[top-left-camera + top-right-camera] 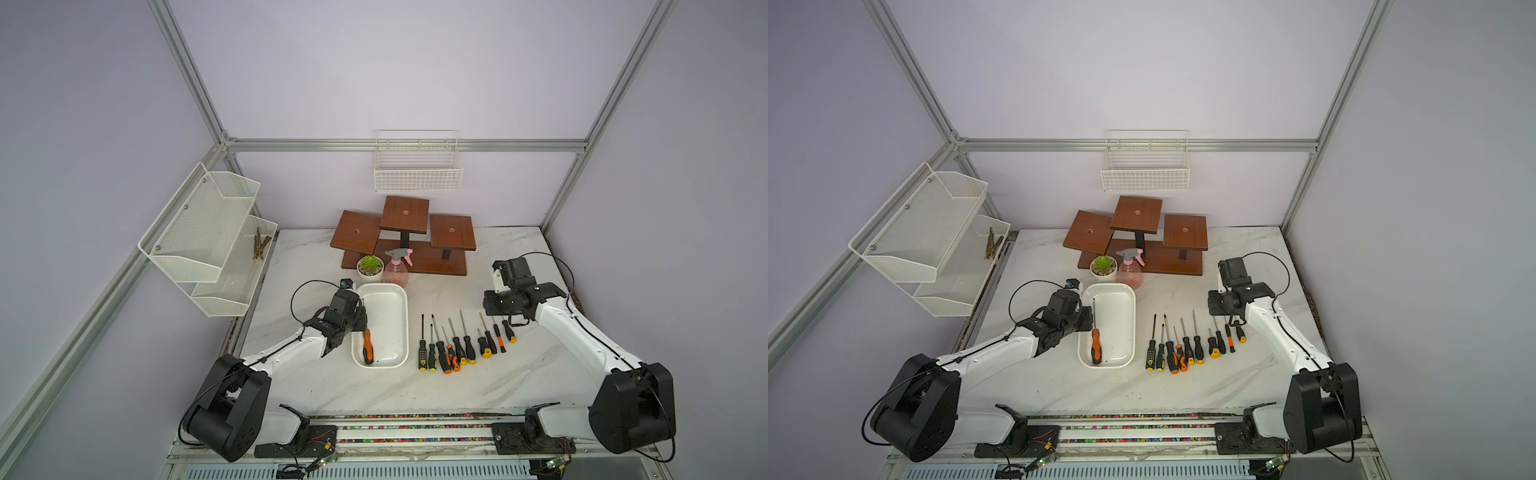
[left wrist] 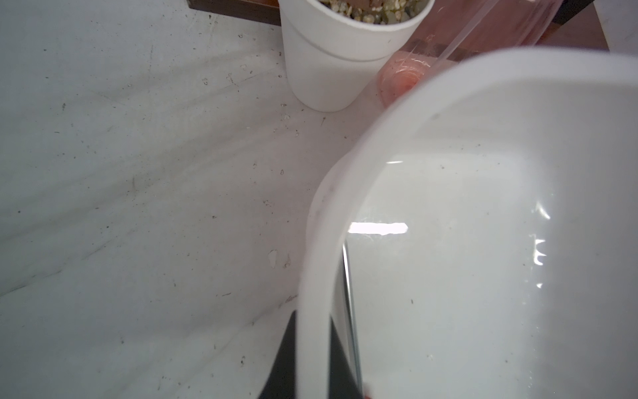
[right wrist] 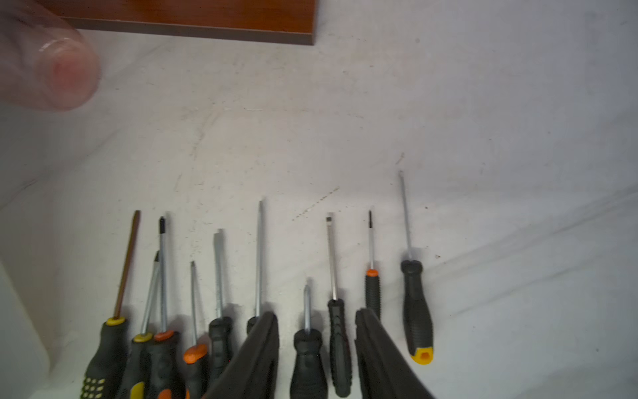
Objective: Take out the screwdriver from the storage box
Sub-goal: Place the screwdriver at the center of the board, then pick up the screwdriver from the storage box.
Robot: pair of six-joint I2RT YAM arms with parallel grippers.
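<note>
progress: nearly done by my read, one tool left to pull.

both top views: one orange-and-black screwdriver [image 1: 367,347] lies inside the storage box [image 1: 388,307], along the wall on the left arm's side, handle toward the robot. row of screwdrivers [image 1: 457,345] lies out on the counter [image 1: 374,390], just beside the box on its right-arm side. left gripper [image 1: 360,319] sits at that same box wall. right gripper [image 1: 515,319] hovers over the end of the row away from the box, carrying nothing.

left wrist: fingers [image 2: 284,355] clamped on the box rim, one outside, one inside. screwdriver shaft lies just inside that wall.

right wrist: fingers [image 3: 259,355] apart, empty, above the handles.

remaining, as i judge it: grab the last one and lift it clear of the box.

writing: none readable, handle markings too small.
</note>
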